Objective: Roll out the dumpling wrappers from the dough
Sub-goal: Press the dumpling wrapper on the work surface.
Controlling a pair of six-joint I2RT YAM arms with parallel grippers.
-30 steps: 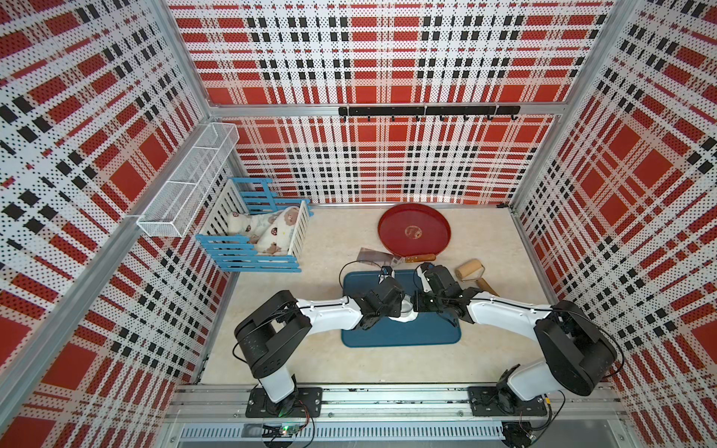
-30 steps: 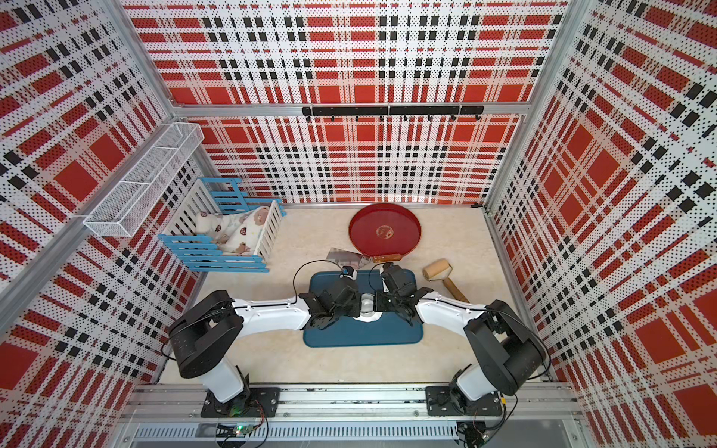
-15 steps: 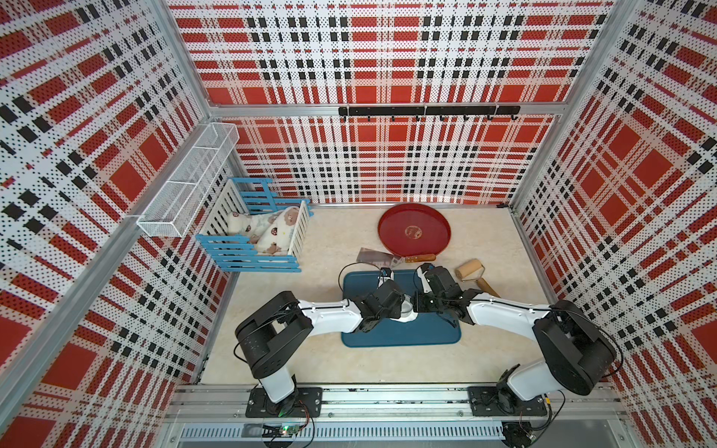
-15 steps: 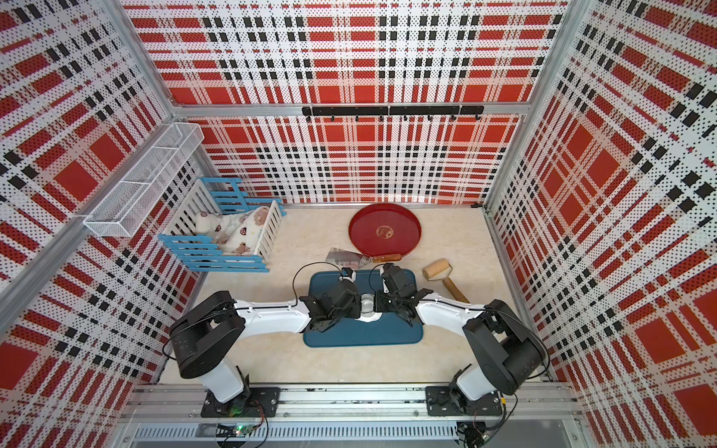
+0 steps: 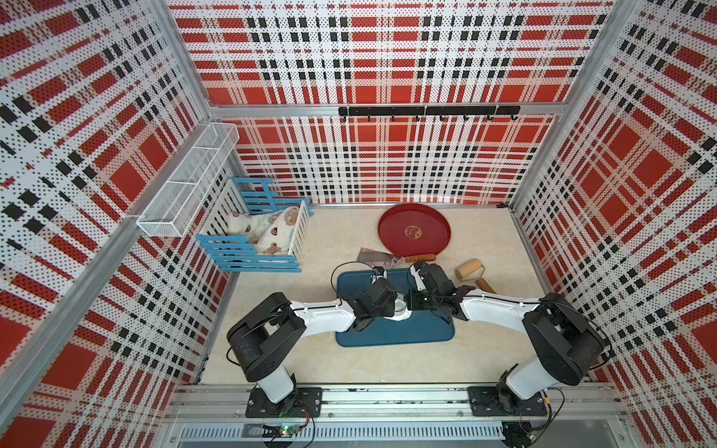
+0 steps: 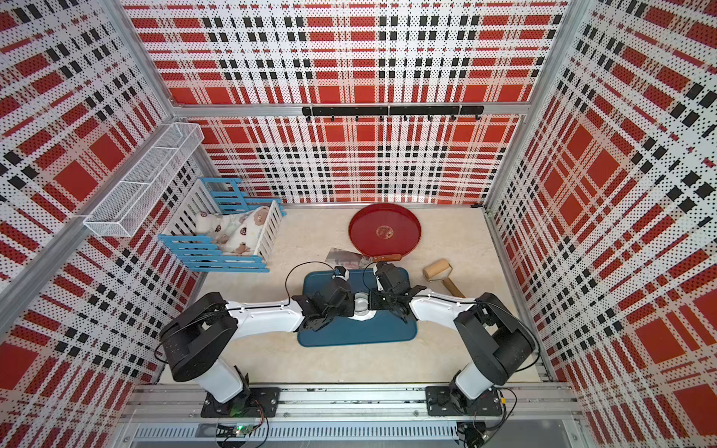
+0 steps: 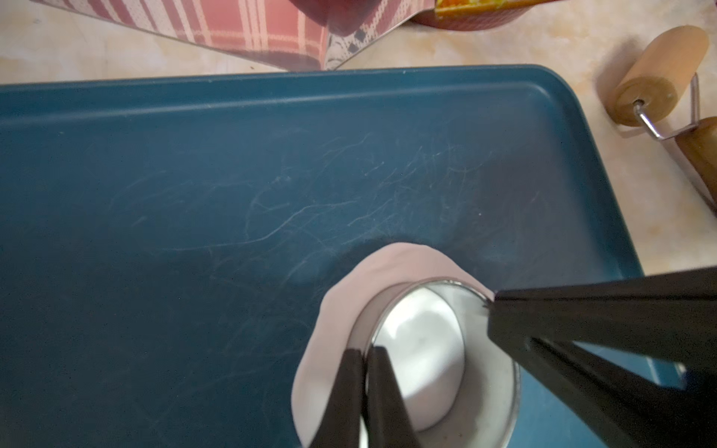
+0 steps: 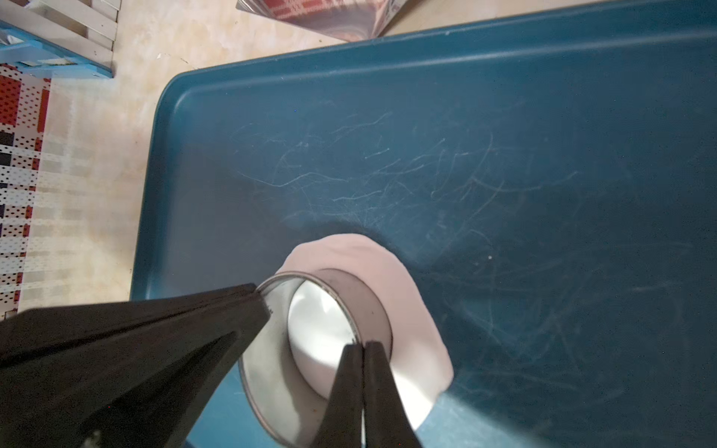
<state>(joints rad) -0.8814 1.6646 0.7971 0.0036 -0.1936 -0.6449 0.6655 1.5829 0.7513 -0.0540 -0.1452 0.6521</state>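
Observation:
A small steel cup [image 5: 400, 306] [image 6: 361, 303] stands mouth up on the flat white dough [image 7: 337, 310] [image 8: 411, 310], near the middle of the blue tray [image 5: 392, 337]. My left gripper [image 7: 364, 388] is shut on the cup's wall on one side. My right gripper [image 8: 362, 388] is shut on the wall on the opposite side. The dough spreads past the cup with an uneven edge, and a white round of it shows inside the cup [image 7: 419, 368]. No separate dumpling wrappers are in view. In both top views the gripper bodies hide most of the dough.
A wooden roller [image 5: 470, 269] [image 7: 655, 77] lies on the table just right of the tray. A cleaver [image 5: 378, 256] and a red round plate [image 5: 414, 232] lie behind the tray. A blue and white crib with a soft toy [image 5: 264, 236] stands at the back left, under a white wire basket [image 5: 186, 186].

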